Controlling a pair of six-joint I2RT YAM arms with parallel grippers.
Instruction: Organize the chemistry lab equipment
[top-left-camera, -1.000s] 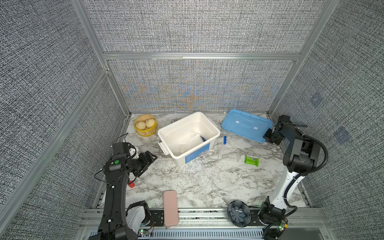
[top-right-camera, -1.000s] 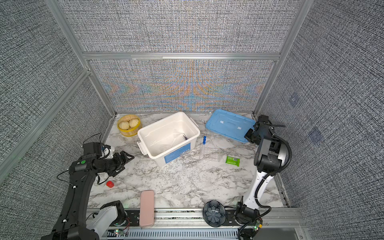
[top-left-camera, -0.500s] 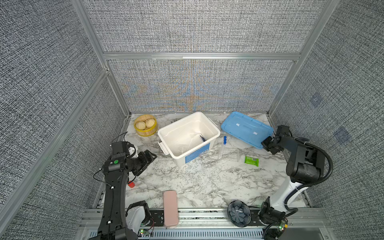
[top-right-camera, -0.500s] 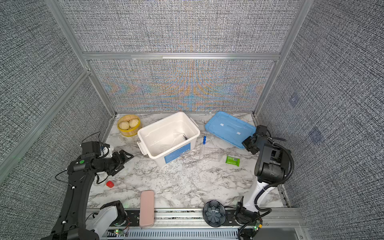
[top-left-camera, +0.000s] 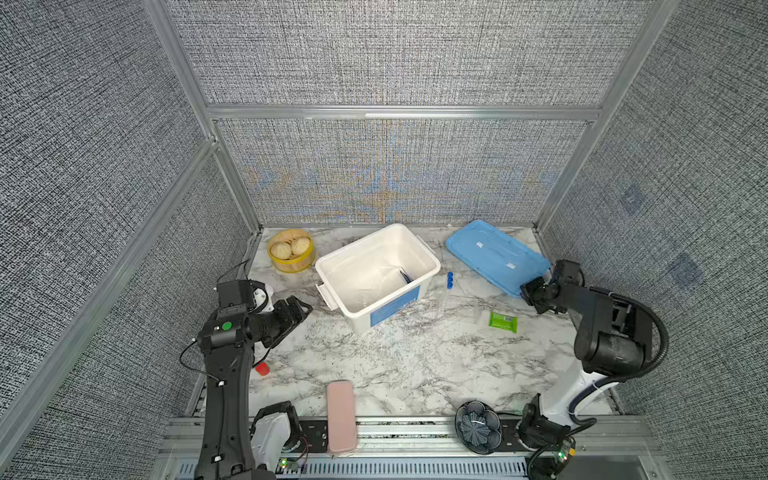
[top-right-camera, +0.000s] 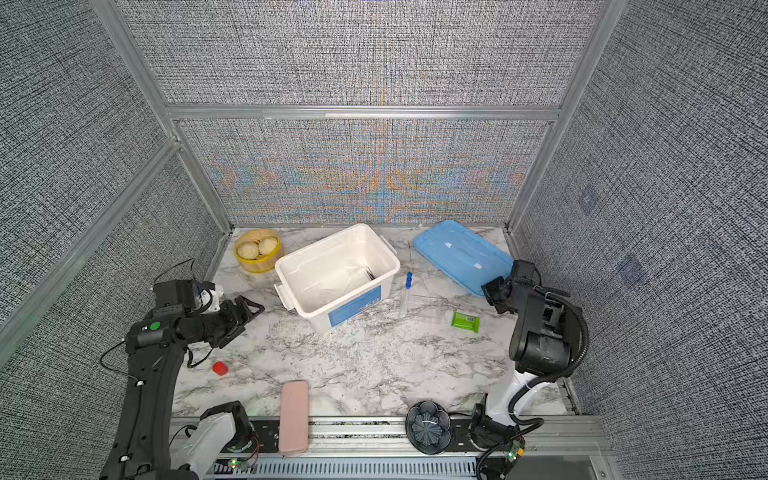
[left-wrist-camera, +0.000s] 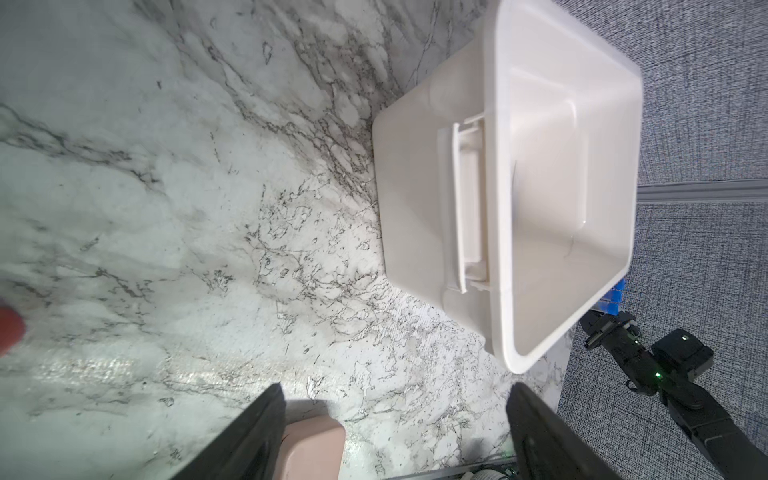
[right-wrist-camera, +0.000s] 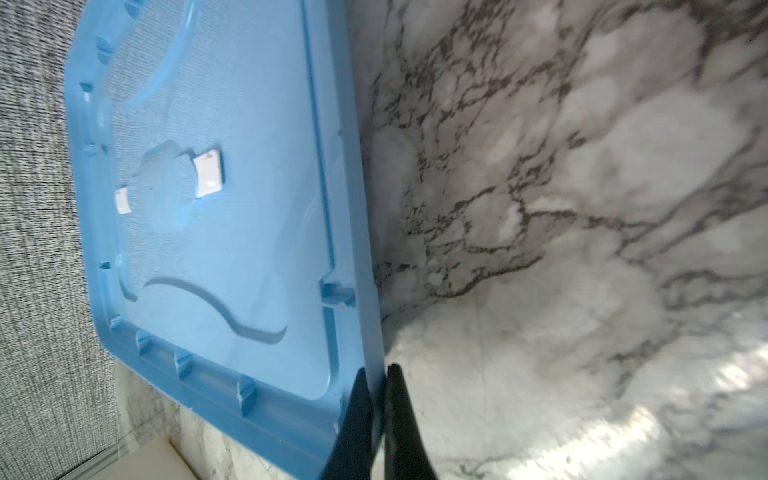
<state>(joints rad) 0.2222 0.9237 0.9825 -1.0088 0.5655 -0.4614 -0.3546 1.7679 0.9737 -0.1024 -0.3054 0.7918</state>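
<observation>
Both top views show the blue lid (top-left-camera: 494, 255) (top-right-camera: 461, 253) lying at the back right of the marble table. My right gripper (top-left-camera: 530, 291) (top-right-camera: 492, 293) is shut on the rim at its near right corner. In the right wrist view the gripper (right-wrist-camera: 377, 370) pinches the lid (right-wrist-camera: 232, 208) rim between its fingers. Blue-capped tubes (top-left-camera: 449, 280) stand in a clear rack (top-left-camera: 457, 307) just right of the white bin (top-left-camera: 432, 266). Dark tweezers (top-left-camera: 405, 276) lie inside the bin. My left gripper (top-left-camera: 301, 311) (left-wrist-camera: 395, 388) hangs open and empty to the left of the bin (left-wrist-camera: 498, 124).
A yellow steamer basket with buns (top-left-camera: 291, 249) sits at the back left. A pink case (top-left-camera: 341, 415) (left-wrist-camera: 316, 444) lies at the front edge, a red cap (top-left-camera: 262, 368) at the left, a green packet (top-left-camera: 503, 321) right of the rack, and a black round object (top-left-camera: 478, 426) at the front right.
My right gripper has pulled back toward the front, drawing the blue lid's corner with it. The left arm has barely moved.
</observation>
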